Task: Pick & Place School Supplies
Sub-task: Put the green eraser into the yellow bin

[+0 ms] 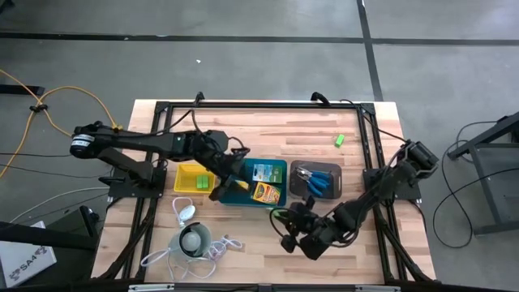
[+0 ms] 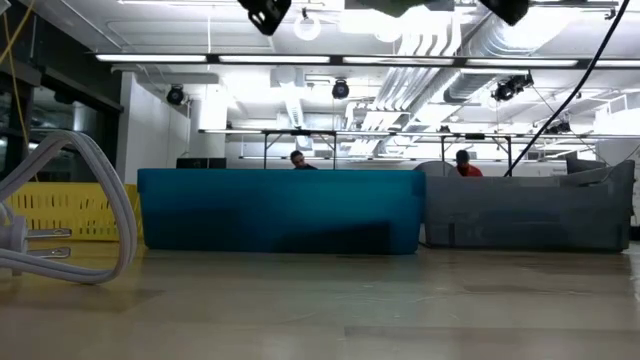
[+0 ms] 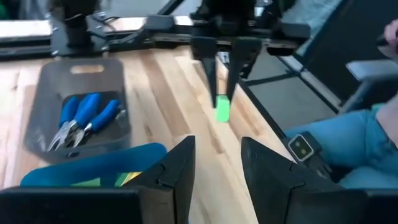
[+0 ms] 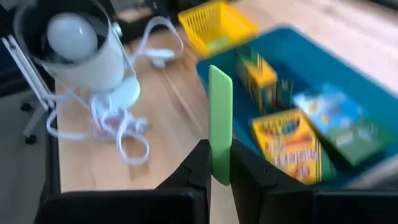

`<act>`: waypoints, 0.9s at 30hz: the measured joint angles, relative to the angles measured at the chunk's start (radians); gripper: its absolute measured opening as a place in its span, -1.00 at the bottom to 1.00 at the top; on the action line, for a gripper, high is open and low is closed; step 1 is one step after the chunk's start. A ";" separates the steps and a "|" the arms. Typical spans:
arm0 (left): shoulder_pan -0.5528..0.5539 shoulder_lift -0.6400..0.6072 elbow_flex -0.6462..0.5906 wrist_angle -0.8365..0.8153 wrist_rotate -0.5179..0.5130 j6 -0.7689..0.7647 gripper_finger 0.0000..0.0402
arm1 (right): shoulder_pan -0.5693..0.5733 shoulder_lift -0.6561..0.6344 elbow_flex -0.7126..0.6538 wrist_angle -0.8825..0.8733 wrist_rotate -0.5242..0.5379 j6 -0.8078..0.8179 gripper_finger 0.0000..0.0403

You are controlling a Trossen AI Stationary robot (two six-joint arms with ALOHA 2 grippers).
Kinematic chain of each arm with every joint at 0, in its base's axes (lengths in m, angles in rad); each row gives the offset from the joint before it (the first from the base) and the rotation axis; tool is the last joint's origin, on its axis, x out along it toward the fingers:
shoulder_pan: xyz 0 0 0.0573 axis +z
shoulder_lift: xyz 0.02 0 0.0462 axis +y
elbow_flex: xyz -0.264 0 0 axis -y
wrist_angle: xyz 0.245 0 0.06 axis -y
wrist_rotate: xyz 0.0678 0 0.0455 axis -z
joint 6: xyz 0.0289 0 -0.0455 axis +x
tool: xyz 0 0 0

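Observation:
My right gripper point(image 4: 220, 163) is shut on a lime-green block point(image 4: 220, 118), raised above the table's near middle point(image 1: 290, 229). The left wrist view shows that block point(image 3: 222, 109) sticking out past the right fingers. My left gripper point(image 3: 214, 167) stands open and empty over the border of the yellow tray point(image 1: 191, 179) and the teal tray point(image 1: 278, 172). Crayon boxes point(image 1: 266, 193) and a green-and-white pack point(image 1: 262, 172) lie in the teal tray. Blue-handled tools point(image 1: 318, 182) lie in the dark grey tray point(image 1: 315, 168). Another green block point(image 1: 339, 140) lies flat on the table, far right. My right gripper pinches the lime-green block by one end point(image 4: 220, 175) between its two fingers. The rest of the block sticks out beyond the fingertips, in line with the fingers. It is lifted clear of the table.
A white round gadget point(image 1: 194, 241) with its looped cord point(image 1: 162, 258) lies near the front left. The dark frame rail point(image 1: 369, 154) runs along the table's edges. A person's leg in jeans point(image 3: 354, 143) shows beyond the table. Bare wood lies along the far side.

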 joint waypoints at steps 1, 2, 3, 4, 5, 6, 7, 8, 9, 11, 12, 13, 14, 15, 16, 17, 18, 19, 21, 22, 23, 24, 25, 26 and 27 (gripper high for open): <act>-0.011 0.000 0.000 0.001 0.000 0.012 -0.37 | -0.005 0.000 0.000 0.029 0.012 -0.035 -0.85; -0.021 0.000 0.000 0.004 0.000 0.019 -0.37 | -0.010 0.000 0.000 0.055 0.020 -0.072 -0.85; -0.030 0.000 0.000 0.007 0.000 0.025 -0.37 | -0.016 0.000 0.000 0.086 0.024 -0.111 -0.85; -0.040 0.000 0.000 0.014 -0.001 0.030 -0.37 | -0.022 0.000 0.000 0.118 0.025 -0.146 -0.85; -0.050 0.000 0.000 0.020 -0.007 0.030 -0.37 | -0.027 0.000 0.000 0.150 0.024 -0.181 -0.85; -0.060 0.000 0.000 0.025 -0.020 0.031 -0.37 | -0.032 0.000 0.000 0.177 0.023 -0.213 -0.85; -0.068 0.000 0.000 0.028 -0.031 0.031 -0.37 | -0.037 0.000 0.000 0.203 0.021 -0.244 -0.85; -0.076 0.000 0.000 0.030 -0.046 0.031 -0.37 | -0.043 0.000 0.000 0.225 0.019 -0.272 -0.85; -0.083 0.000 0.000 0.034 -0.055 0.031 -0.37 | -0.048 0.000 0.000 0.245 0.019 -0.298 -0.85; -0.094 0.000 0.000 0.041 -0.075 0.032 -0.37 | -0.057 0.000 0.000 0.280 0.018 -0.344 -0.85; -0.098 0.000 0.000 0.040 -0.077 0.031 -0.37 | -0.061 0.000 0.000 0.295 0.017 -0.365 -0.85; -0.101 0.000 0.000 0.040 -0.077 0.031 -0.37 | -0.063 0.000 0.000 0.312 0.017 -0.384 -0.85; -0.101 0.000 0.000 0.040 -0.078 0.031 -0.37 | -0.066 0.000 0.000 0.327 0.017 -0.401 -0.85; -0.102 0.000 0.000 0.041 -0.077 0.031 -0.37 | -0.068 0.000 0.000 0.338 0.017 -0.415 -0.85; -0.102 0.000 0.000 0.041 -0.077 0.031 -0.37 | -0.070 0.000 0.000 0.346 0.016 -0.426 -0.85; -0.102 0.000 0.000 0.041 -0.077 0.031 -0.37 | -0.071 0.000 0.000 0.351 0.016 -0.432 -0.85; -0.102 0.000 0.000 0.041 -0.078 0.030 -0.37 | -0.075 0.000 0.000 0.355 0.016 -0.441 -0.85; -0.102 0.000 0.000 0.041 -0.078 0.028 -0.37 | -0.078 0.000 0.000 0.359 0.015 -0.446 -0.85; -0.102 0.000 0.000 0.045 -0.078 0.026 -0.37 | -0.083 0.000 0.000 0.364 0.013 -0.455 -0.85; -0.102 0.000 0.000 0.047 -0.078 0.026 -0.37 | -0.088 0.000 0.000 0.365 0.013 -0.461 -0.85; -0.102 0.000 0.000 0.049 -0.078 0.026 -0.37 | -0.092 0.000 0.000 0.365 0.013 -0.466 -0.85; -0.102 0.000 0.000 0.051 -0.078 0.025 -0.37 | -0.095 0.000 0.000 0.366 0.013 -0.471 -0.85; -0.102 0.000 0.000 0.052 -0.078 0.024 -0.37 | -0.101 0.000 0.000 0.366 0.013 -0.474 -0.85; -0.102 0.000 0.000 0.052 -0.078 0.023 -0.37 | -0.106 0.000 0.000 0.366 0.013 -0.477 -0.85; -0.102 0.000 0.000 0.052 -0.078 0.023 -0.37 | -0.110 0.000 0.000 0.366 0.013 -0.480 -0.85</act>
